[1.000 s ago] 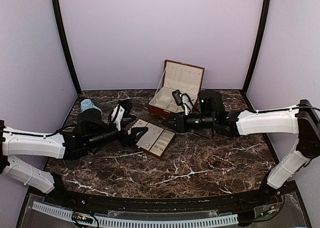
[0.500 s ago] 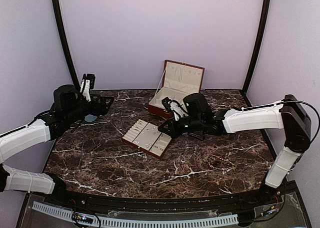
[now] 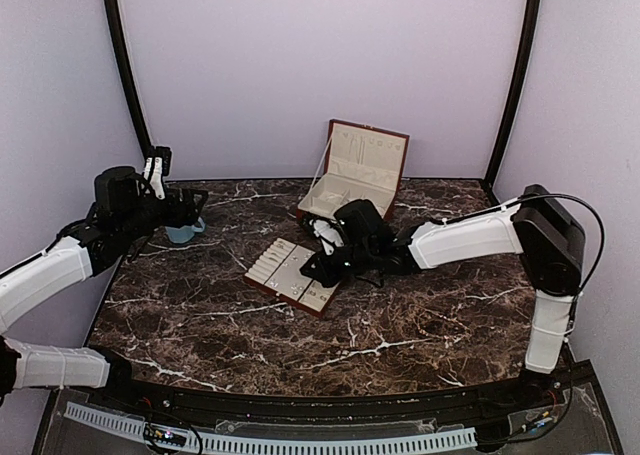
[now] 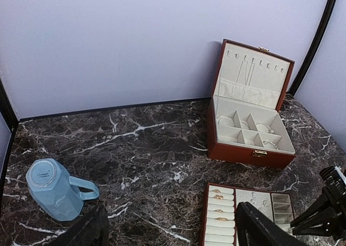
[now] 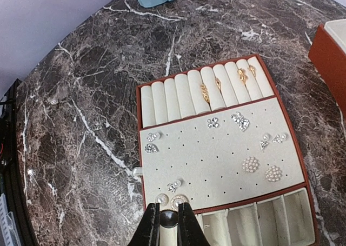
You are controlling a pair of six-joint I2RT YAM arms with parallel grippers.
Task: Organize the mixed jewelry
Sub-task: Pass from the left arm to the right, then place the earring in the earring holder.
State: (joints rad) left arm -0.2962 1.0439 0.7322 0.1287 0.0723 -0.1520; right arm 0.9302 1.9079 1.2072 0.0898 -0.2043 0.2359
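Called for a quick, slanting descent, seemingly — with right jaws pinched almost shut right by two pearl studs (image 5: 161, 199) at the near edge of the tray (image 5: 205, 165), left jaws wide and empty, mixed jewelry (image 5: 239, 121) dotted across its pad.

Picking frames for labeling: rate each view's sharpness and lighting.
Top external: evenly lit, sharp, black posts bowed by the lens, tray contents too small to resolve. Left wrist: crisp blue cup, its own fingers dark, blurred at the bottom edge. Right wrist: jewelry sharp, no glare, fingers dark.
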